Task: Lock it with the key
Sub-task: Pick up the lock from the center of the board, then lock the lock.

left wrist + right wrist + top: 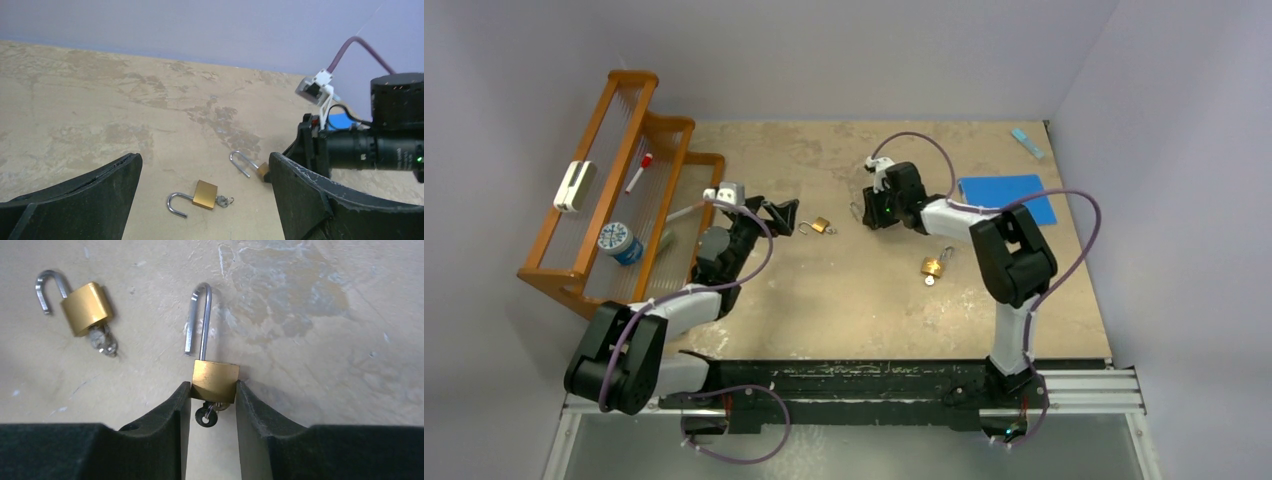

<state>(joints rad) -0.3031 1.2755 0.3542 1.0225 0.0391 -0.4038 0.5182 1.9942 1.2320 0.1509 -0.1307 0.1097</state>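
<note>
Gripping open-shackled padlock (215,381) with right end effector (212,390); holding left end effector (205,160) wide open, empty, near second padlock (205,194).

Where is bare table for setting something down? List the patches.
Bare: the far strip of table between wooden rack and blue pad; the near stretch along the black rail. Crowded: between left tool and right tool, where the loose padlock lies.

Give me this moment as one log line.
right jaws: shut on long-shackle padlock, shackle open, key in | left jaws: open, small padlock ahead, untouched
</note>
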